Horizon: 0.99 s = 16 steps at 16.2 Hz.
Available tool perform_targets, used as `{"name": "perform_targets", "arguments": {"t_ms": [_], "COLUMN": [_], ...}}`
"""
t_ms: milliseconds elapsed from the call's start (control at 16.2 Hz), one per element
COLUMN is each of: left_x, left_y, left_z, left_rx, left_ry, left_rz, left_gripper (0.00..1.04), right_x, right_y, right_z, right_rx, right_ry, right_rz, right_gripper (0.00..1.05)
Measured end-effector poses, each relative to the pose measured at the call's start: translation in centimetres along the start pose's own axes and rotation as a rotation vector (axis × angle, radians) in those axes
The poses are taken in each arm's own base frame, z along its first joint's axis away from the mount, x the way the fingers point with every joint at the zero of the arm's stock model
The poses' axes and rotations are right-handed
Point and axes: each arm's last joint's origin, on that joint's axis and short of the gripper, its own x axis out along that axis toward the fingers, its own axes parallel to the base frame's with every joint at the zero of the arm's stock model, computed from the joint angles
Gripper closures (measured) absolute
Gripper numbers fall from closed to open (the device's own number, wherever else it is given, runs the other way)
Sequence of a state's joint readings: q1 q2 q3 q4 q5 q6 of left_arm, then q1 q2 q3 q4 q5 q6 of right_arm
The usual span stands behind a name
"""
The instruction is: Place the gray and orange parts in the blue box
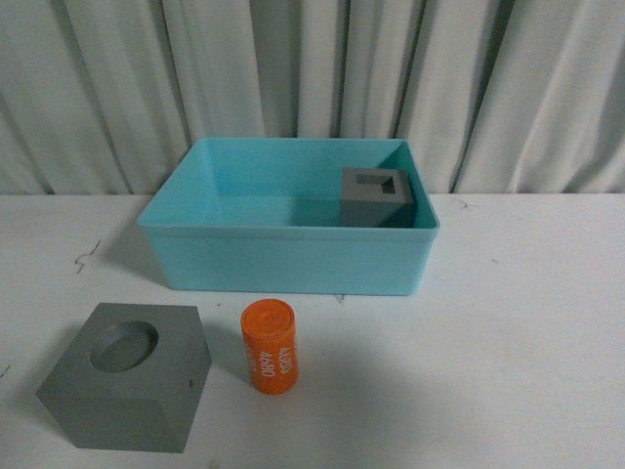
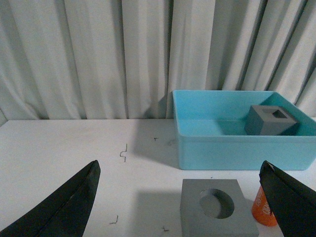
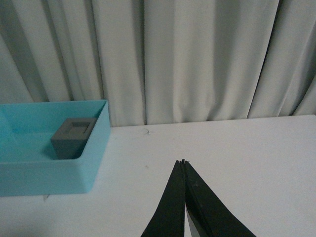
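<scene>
The blue box (image 1: pixel 293 259) stands at the back middle of the white table. Inside it, at the right end, sits a gray cube with a rectangular recess (image 1: pixel 376 193), also visible in the left wrist view (image 2: pixel 270 120) and the right wrist view (image 3: pixel 72 136). A gray cube with a round recess (image 1: pixel 129 376) rests at the front left, with the orange cylinder (image 1: pixel 270 347) standing beside it. My left gripper (image 2: pixel 180 170) is open, its fingers (image 2: pixel 74 205) wide apart, hovering short of the round-recess cube (image 2: pixel 216 207). My right gripper (image 3: pixel 182 162) is shut on nothing, over bare table right of the box (image 3: pixel 49 173).
A pleated white curtain (image 1: pixel 312 78) hangs close behind the table. Small dark marks (image 2: pixel 123 150) dot the tabletop left of the box. No arm appears in the front view.
</scene>
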State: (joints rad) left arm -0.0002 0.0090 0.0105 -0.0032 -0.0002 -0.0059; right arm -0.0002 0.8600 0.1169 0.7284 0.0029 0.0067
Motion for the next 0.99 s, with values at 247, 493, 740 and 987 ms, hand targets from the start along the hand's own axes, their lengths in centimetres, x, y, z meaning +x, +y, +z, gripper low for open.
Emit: {"name": "perform_targets", "arguments": {"t_ms": [247,493,740,987], "left_x": [0.0,0.0,0.0,0.0], "left_y": [0.0,0.0,0.0,0.0], "left_z": [0.0,0.0,0.0,0.0], "left_rx": [0.000,0.000,0.000,0.000], "left_ry": [0.000,0.000,0.000,0.000], "left_rz": [0.000,0.001,0.000,0.000], "left_gripper": [0.07,0.07,0.07,0.07], "right_x": [-1.6,-2.7,-3.8,-4.6], "right_y": [0.0,0.0,0.0,0.0], "right_z": [-0.5,-1.7,-1.2,-1.1], "right_rx": [0.000,0.000,-0.001,0.000], "right_ry": [-0.008,0.010,-0.021,-0.025], "right_rz": [0.000,0.000,0.001,0.001], "right_gripper": [1.03,1.03,1.03,1.03]}}
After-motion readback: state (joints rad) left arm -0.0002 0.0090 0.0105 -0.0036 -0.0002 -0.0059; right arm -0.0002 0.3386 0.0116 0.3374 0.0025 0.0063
